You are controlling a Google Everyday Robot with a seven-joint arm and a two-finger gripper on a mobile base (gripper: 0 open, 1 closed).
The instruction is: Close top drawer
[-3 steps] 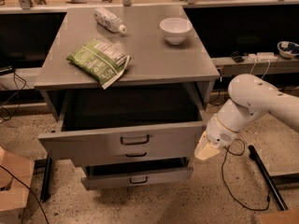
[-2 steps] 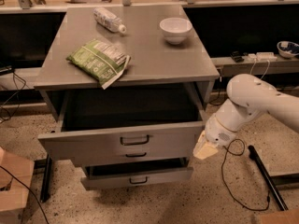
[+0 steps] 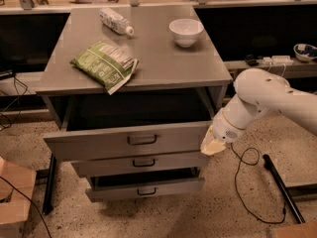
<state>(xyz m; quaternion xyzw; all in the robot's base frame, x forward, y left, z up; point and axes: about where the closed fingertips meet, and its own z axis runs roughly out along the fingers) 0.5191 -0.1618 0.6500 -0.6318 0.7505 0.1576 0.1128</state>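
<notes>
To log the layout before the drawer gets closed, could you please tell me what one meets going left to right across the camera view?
The green snack bag on the cabinet top → white bowl → gripper, by the right end of the open top drawer front.

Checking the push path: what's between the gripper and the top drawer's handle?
Camera view: the gripper is at the top drawer's right end; only bare front between.

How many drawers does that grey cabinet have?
3, stacked: the top drawer pulled far out, the middle drawer below it, the bottom drawer partly out. The gripper sits at the top drawer's right end.
</notes>
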